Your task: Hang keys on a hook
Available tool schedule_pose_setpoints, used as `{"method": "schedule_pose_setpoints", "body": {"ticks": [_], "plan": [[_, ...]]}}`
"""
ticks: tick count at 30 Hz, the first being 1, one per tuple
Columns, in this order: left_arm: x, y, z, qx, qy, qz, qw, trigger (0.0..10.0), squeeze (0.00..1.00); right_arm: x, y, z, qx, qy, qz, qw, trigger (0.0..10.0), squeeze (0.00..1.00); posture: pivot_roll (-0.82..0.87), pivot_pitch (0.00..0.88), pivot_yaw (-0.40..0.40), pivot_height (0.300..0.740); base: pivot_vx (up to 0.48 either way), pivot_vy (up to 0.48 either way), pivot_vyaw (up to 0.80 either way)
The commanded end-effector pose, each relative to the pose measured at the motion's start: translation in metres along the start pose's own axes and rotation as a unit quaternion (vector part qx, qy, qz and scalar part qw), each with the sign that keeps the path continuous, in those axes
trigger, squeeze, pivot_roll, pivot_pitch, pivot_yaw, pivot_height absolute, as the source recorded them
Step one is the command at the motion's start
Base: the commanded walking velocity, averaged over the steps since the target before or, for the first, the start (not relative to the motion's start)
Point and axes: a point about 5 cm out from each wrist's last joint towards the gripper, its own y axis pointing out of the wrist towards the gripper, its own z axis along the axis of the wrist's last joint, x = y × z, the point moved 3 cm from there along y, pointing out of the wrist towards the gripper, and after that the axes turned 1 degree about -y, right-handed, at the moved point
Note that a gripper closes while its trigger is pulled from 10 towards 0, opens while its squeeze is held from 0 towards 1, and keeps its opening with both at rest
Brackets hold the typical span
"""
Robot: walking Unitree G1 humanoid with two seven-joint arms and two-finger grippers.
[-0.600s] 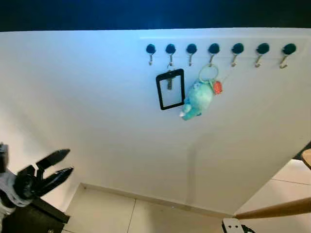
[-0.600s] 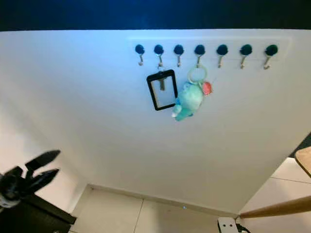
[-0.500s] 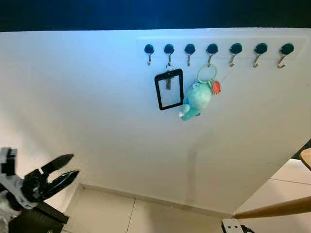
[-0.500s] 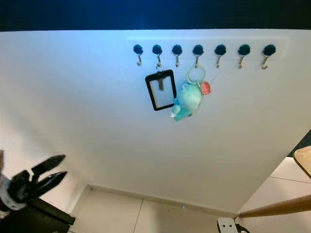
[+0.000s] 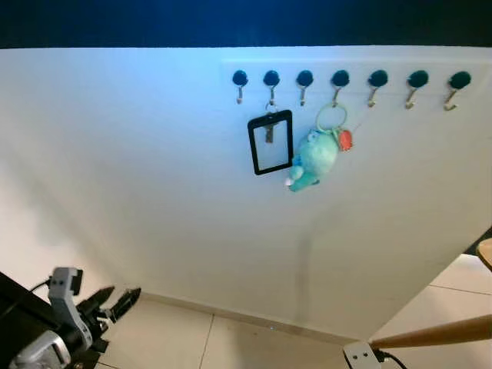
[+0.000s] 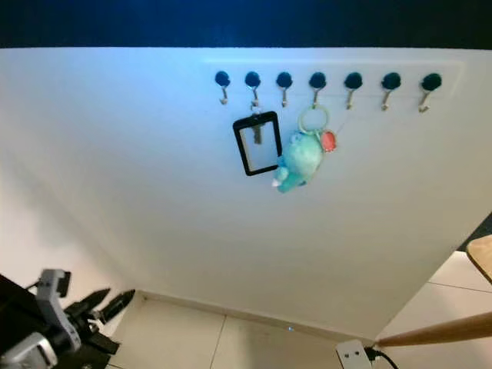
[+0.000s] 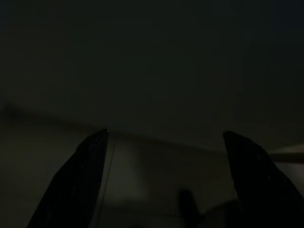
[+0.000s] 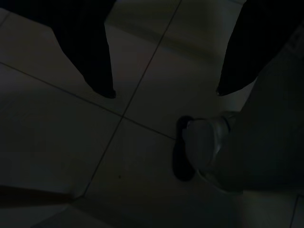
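The keys hang on a pale ring from the fourth hook of a row of dark-knobbed hooks on the white wall. A teal plush and a small red tag dangle from that ring. My left gripper is low at the bottom left, far below the hooks, open and holding nothing. In the dark left wrist view its fingers stand wide apart. My right gripper hangs open over the tiled floor.
A black card holder hangs from the second hook. The white camera mount on my right arm shows at the bottom edge, beside a slanting wooden bar. In the right wrist view a grey shoe stands on the tiles.
My left arm has dropped and moved a little to the right, its gripper still open. The keys, plush and card holder hang as before.
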Motion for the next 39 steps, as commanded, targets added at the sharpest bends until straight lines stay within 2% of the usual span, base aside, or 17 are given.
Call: {"method": "schedule_pose_setpoints", "body": {"ticks": [1, 3, 4, 8, 9, 10, 11, 13, 16, 17, 19, 20, 21, 25, 26, 35, 39], "plan": [[-0.005, 0.001, -0.021, -0.023, -0.018, 0.054, 0.998, 10.0, 0.0, -0.004, 0.0, -0.001, -0.004, -0.015, 0.006, 1.0, 10.0, 0.0, -0.09, 0.04, 0.055, 0.74, 0.0, 0.0, 0.0], [-0.005, 0.002, -0.026, -0.028, -0.022, 0.068, 0.997, 10.0, 0.0, -0.004, 0.0, -0.001, -0.004, -0.019, 0.007, 1.0, 10.0, 0.0, -0.09, 0.036, 0.05, 0.74, 0.0, 0.0, 0.0], [-0.003, 0.005, -0.039, -0.05, -0.022, 0.095, 0.994, 10.0, 0.0, -0.003, 0.0, 0.0, -0.005, -0.025, 0.008, 1.0, 10.0, 0.0, -0.09, 0.028, 0.043, 0.74, 0.0, 0.0, 0.0], [-0.003, 0.005, -0.051, -0.076, -0.017, 0.121, 0.99, 10.0, 0.0, -0.003, 0.001, 0.0, -0.006, -0.031, 0.007, 0.999, 10.0, 0.0, -0.09, 0.028, 0.04, 0.74, 0.0, 0.0, 0.0], [-0.004, 0.004, -0.059, -0.098, -0.013, 0.141, 0.985, 10.0, 0.0, -0.003, 0.001, 0.001, -0.006, -0.035, 0.007, 0.999, 10.0, 0.0, -0.09, 0.028, 0.04, 0.74, 0.0, 0.0, 0.0], [-0.005, -0.001, -0.077, -0.145, -0.002, 0.17, 0.975, 10.0, 0.0, -0.004, 0.001, 0.002, -0.006, -0.042, 0.008, 0.999, 10.0, 0.0, -0.08, 0.024, 0.039, 0.74, 0.0, 0.0, 0.0], [-0.005, -0.001, -0.077, -0.145, -0.002, 0.17, 0.975, 10.0, 0.0, -0.004, 0.001, 0.002, -0.006, -0.042, 0.008, 0.999, 10.0, 0.0, -0.08, 0.024, 0.039, 0.74, 0.0, 0.0, 0.0], [-0.006, -0.006, -0.089, -0.18, 0.01, 0.187, 0.966, 10.0, 0.0, -0.004, 0.001, 0.003, -0.004, -0.048, 0.008, 0.999, 10.0, 0.0, -0.08, 0.024, 0.039, 0.74, 0.0, 0.0, 0.0], [-0.006, -0.022, -0.121, -0.244, 0.017, 0.236, 0.941, 10.0, 0.0, -0.009, 0.003, 0.009, -0.001, -0.06, 0.015, 0.998, 10.0, 0.0, -0.08, 0.02, 0.054, 0.74, 0.0, 0.0, 0.0], [-0.006, -0.022, -0.121, -0.244, 0.017, 0.236, 0.941, 10.0, 0.0, -0.009, 0.003, 0.009, -0.001, -0.06, 0.015, 0.998, 10.0, 0.0, -0.08, 0.02, 0.054, 0.74, 0.0, 0.0, 0.0], [-0.001, -0.029, -0.138, -0.275, 0.001, 0.251, 0.928, 10.0, 0.0, -0.012, 0.003, 0.012, 0.001, -0.06, 0.019, 0.998, 10.0, 0.0, -0.08, 0.02, 0.058, 0.74, 0.0, 0.0, 0.0], [-0.001, -0.029, -0.138, -0.275, 0.001, 0.251, 0.928, 10.0, 0.0, -0.012, 0.003, 0.012, 0.001, -0.06, 0.019, 0.998, 10.0, 0.0, -0.08, 0.02, 0.058, 0.74, 0.0, 0.0, 0.0], [0.007, -0.031, -0.15, -0.306, 0.012, 0.242, 0.921, 10.0, 0.0, -0.015, 0.004, 0.014, 0.002, -0.058, 0.024, 0.998, 10.0, 0.0, -0.08, 0.018, 0.06, 0.74, 0.0, 0.0, 0.0], [0.012, -0.029, -0.154, -0.32, 0.027, 0.228, 0.919, 10.0, 0.0, -0.018, 0.004, 0.013, 0.0, -0.059, 0.031, 0.998, 10.0, 0.0, -0.08, 0.016, 0.059, 0.74, 0.0, 0.0, 0.0], [0.015, -0.028, -0.156, -0.33, 0.037, 0.23, 0.915, 10.0, 0.0, -0.021, 0.003, 0.007, -0.011, -0.065, 0.037, 0.997, 10.0, 0.0, -0.07, 0.011, 0.061, 0.74, 0.0, 0.0, 0.0], [0.016, -0.028, -0.159, -0.353, 0.063, 0.224, 0.906, 10.0, 0.0, -0.026, 0.002, -0.002, -0.028, -0.073, 0.047, 0.996, 10.0, 0.0, -0.07, 0.008, 0.067, 0.74, 0.0, 0.0, 0.0], [0.016, -0.029, -0.159, -0.352, 0.061, 0.227, 0.906, 10.0, 0.0, -0.027, 0.002, -0.002, -0.028, -0.071, 0.048, 0.996, 10.0, 0.0, -0.07, 0.006, 0.067, 0.74, 0.0, 0.0, 0.0]]}}
